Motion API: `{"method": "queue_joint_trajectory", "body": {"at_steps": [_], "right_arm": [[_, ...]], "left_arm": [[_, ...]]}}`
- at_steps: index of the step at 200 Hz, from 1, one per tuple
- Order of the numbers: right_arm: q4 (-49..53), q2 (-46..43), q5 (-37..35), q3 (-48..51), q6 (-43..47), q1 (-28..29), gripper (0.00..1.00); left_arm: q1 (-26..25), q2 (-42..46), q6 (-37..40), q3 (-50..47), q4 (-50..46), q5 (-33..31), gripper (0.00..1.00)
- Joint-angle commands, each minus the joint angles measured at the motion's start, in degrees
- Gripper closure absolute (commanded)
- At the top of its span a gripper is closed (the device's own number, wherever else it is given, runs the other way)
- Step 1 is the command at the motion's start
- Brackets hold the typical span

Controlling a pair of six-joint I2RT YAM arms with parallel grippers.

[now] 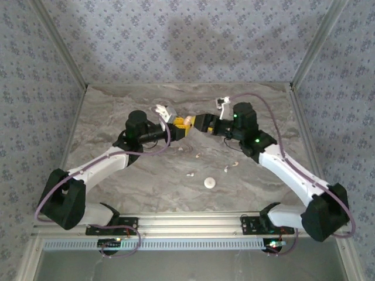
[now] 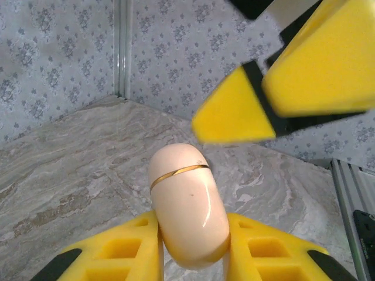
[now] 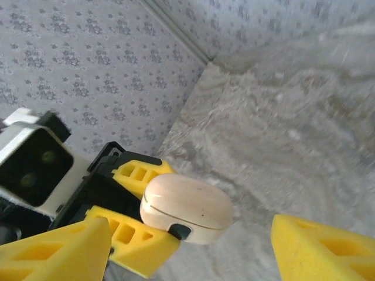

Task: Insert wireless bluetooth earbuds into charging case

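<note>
A cream charging case with a thin gold seam, lid closed, is held above the table. My left gripper is shut on its lower half, one yellow finger on each side. In the right wrist view the case sticks out from the left gripper's fingers. My right gripper is open, its jaws wide apart short of the case's free end and not touching it. From above, the two grippers meet at the case. Several tiny white earbuds lie on the marble table.
A small round white disc lies near the table's front edge, close to the earbuds. Patterned walls close in the back and both sides. A metal rail runs along the near edge between the arm bases.
</note>
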State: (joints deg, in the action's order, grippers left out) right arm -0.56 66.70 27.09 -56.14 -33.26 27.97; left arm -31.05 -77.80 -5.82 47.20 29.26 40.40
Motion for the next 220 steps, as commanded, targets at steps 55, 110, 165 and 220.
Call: {"method": "queue_joint_trajectory", "body": {"at_steps": [55, 110, 165, 220], "right_arm": [[29.2, -5.7, 15.9, -5.9, 64.5, -4.3, 0.28], [46.5, 3.3, 19.1, -17.6, 83.0, -6.4, 0.36], [46.7, 9.2, 22.2, -21.7, 87.2, -6.0, 0.41], [47.9, 13.9, 26.6, -25.1, 89.3, -4.5, 0.51]], "left_arm": [[0.4, -2.8, 7.1, 6.6, -3.3, 14.6, 0.76], [0.1, -4.4, 11.4, 10.1, -7.9, 21.1, 0.76], [-0.3, -3.9, 15.0, 11.6, -12.3, 22.7, 0.76], [-0.8, -3.5, 17.5, 12.7, -15.5, 22.9, 0.76]]}}
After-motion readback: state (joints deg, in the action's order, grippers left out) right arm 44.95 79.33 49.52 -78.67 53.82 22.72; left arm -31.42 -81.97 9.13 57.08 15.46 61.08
